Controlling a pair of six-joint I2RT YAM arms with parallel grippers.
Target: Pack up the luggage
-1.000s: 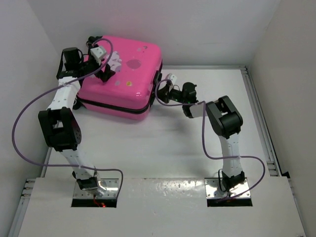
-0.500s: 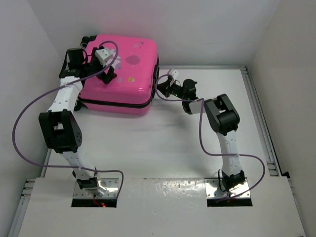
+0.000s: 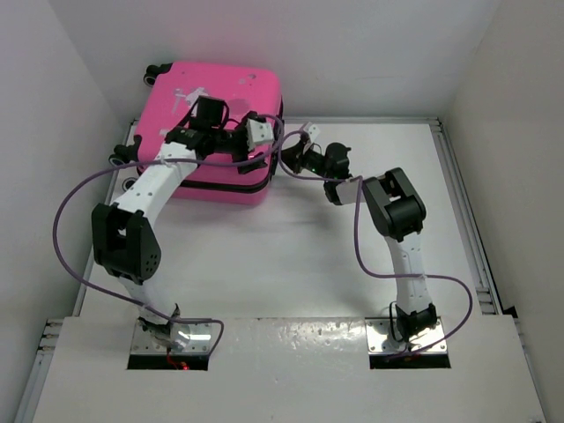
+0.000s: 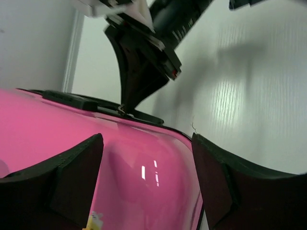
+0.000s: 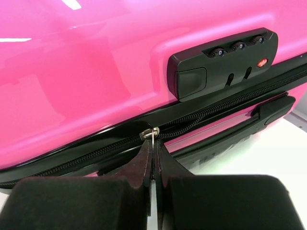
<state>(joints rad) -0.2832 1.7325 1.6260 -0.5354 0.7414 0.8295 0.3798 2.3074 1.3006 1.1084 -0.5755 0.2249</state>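
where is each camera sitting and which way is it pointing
Top external: fixed above and behind the arms, looking down on the table; left arm and right arm show whole, reaching the pink suitcase at far left.
Left wrist: over the suitcase lid, looking across its edge to the table; the open left jaws frame the bottom corners.
Right wrist: low beside the suitcase, facing its zip and lock; the right jaws, shut on the zip pull, fill the bottom.
Shared: both wrist views show the right jaws at the zip.

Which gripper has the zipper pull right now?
The right gripper: its fingers are shut on the silver zipper pull at the luggage seam. The left gripper hangs open over the pink shell.
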